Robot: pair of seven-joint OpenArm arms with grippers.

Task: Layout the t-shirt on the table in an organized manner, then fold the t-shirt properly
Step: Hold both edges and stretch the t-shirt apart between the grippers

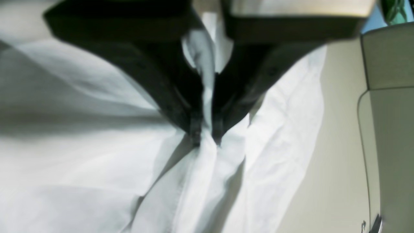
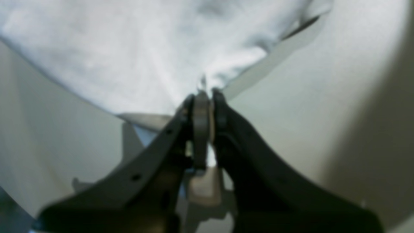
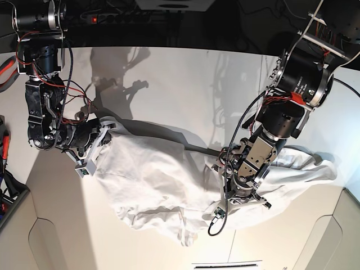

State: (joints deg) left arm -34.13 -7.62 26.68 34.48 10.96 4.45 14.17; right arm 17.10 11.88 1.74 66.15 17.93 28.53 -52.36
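The white t-shirt lies crumpled across the middle of the white table, stretched between both arms. In the base view my right gripper holds the shirt's upper left corner. The right wrist view shows that gripper shut on a hemmed edge of the t-shirt, which is lifted off the table. My left gripper points down into the cloth right of centre. In the left wrist view, my left gripper's black fingers are pinched on a raised ridge of the t-shirt.
Beige cut-out corners sit at the table's front left and front right. Cables and a power strip run along the dark back edge. A dark tray pokes in at the left. A white label lies at the front edge.
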